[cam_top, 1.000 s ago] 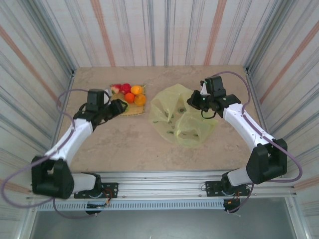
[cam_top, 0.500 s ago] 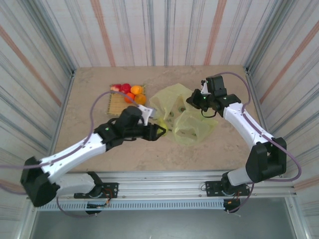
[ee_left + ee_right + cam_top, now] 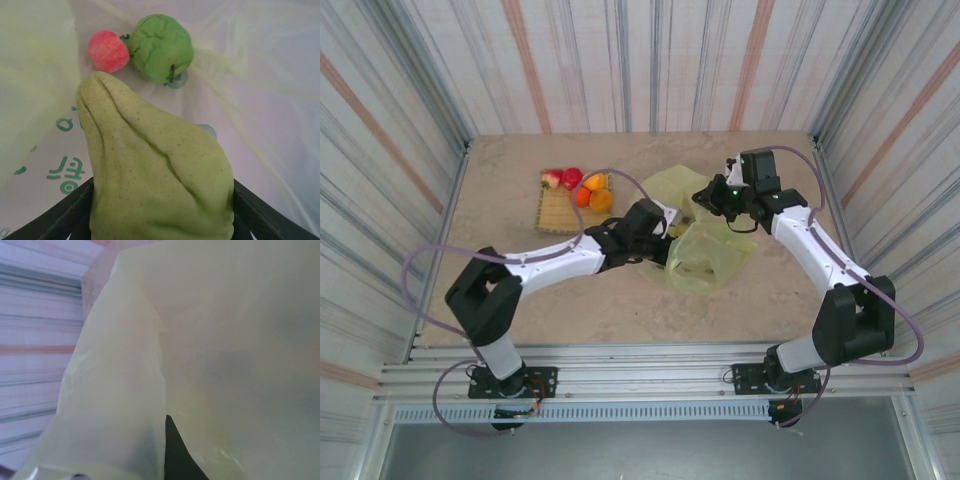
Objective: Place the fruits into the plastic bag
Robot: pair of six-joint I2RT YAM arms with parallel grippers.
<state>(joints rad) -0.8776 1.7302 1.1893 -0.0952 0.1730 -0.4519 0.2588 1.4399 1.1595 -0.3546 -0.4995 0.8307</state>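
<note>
Top view: plastic bag (image 3: 715, 262) lay crumpled on the bench (image 3: 528, 324), mouth facing the left arm's side. Right hand (image 3: 712, 201) sat at the bag's far rim, jaws together and, by the film draped right across its wrist view, clamped on the bag's edge to hold the mouth up. Left hand (image 3: 658, 243) was pushed into the mouth of the bag. Its wrist view showed the dark fingers (image 3: 75, 217) on either flank of a speckled green fruit (image 3: 160, 170), pear-shaped and held point-forward over the bag's inner floor, so that hand was just opening to let the fruit go. Deeper inside the bag lay a small red fruit (image 3: 108, 51) touching a round green fruit (image 3: 161, 47), both resting on the film. Outside the bag, well apart from its mouth, a woven mat (image 3: 553, 212) carried the rest: a red fruit (image 3: 572, 177) with a paler red one (image 3: 552, 179) beside it, plus an orange fruit (image 3: 595, 181) and two more oranges (image 3: 603, 200) close by, as best I could count. Judgement: two fruits in, a third at the point of release, about five waiting on the mat, so the task stood under halfway.
</note>
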